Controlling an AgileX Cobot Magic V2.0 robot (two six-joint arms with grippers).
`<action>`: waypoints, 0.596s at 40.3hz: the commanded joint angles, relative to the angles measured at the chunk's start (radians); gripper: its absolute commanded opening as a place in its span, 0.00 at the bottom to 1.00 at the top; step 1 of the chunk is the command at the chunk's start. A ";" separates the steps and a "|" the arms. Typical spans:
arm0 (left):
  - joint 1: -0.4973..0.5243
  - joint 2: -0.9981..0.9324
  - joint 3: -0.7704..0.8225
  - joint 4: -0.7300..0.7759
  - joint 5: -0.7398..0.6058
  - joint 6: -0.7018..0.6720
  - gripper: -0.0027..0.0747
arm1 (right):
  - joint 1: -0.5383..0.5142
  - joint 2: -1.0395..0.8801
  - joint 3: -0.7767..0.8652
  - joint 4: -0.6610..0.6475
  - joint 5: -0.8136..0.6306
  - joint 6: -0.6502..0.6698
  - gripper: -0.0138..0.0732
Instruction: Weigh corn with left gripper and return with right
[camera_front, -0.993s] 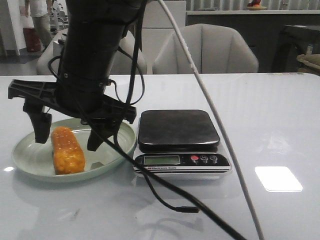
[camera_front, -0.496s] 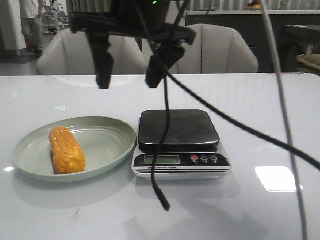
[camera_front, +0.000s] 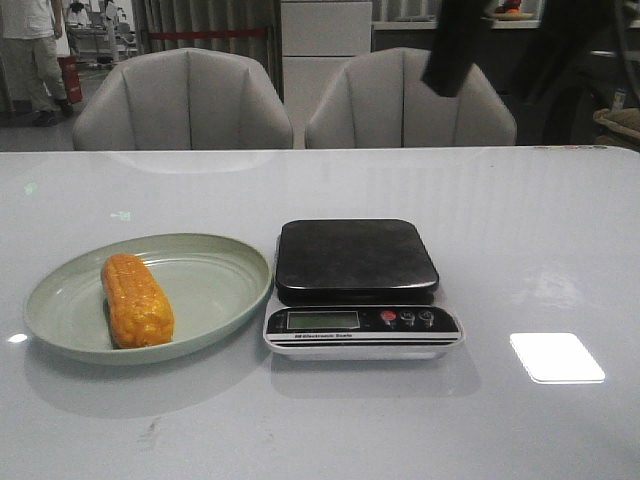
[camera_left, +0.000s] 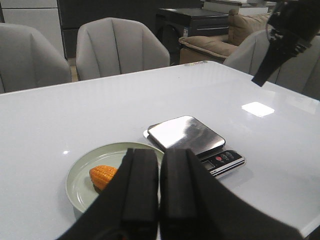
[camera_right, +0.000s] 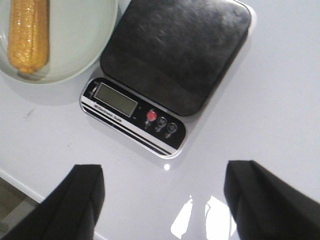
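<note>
The orange-yellow corn (camera_front: 137, 300) lies on the left side of a pale green plate (camera_front: 215, 262), with nothing touching it. It also shows in the left wrist view as corn (camera_left: 102, 175), half hidden behind the fingers, and in the right wrist view as corn (camera_right: 29, 35). My left gripper (camera_left: 159, 155) is shut with nothing between its blocky fingers, held high and back from the plate (camera_left: 82, 192). My right gripper (camera_right: 165, 170) is open, high above the table near the scale (camera_right: 175, 50). In the front view two blurred dark fingers show at the top right.
A black-topped kitchen scale (camera_front: 355, 258) with a display and buttons stands just right of the plate. Two grey chairs (camera_front: 185, 100) stand behind the table's far edge. A bright light patch (camera_front: 557, 357) reflects on the white tabletop.
The right gripper was open over the corn on the plate. It rose and swung up to the right, taking its cables out of the front view. The corn stayed on the plate.
</note>
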 joint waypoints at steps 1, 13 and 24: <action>0.003 0.013 -0.025 -0.005 -0.077 0.000 0.20 | -0.033 -0.147 0.097 0.032 -0.113 -0.029 0.85; 0.003 0.013 -0.025 -0.005 -0.078 0.000 0.20 | -0.034 -0.440 0.406 0.032 -0.347 -0.058 0.85; 0.003 0.013 -0.025 -0.005 -0.078 0.000 0.20 | -0.034 -0.802 0.718 0.031 -0.567 -0.079 0.85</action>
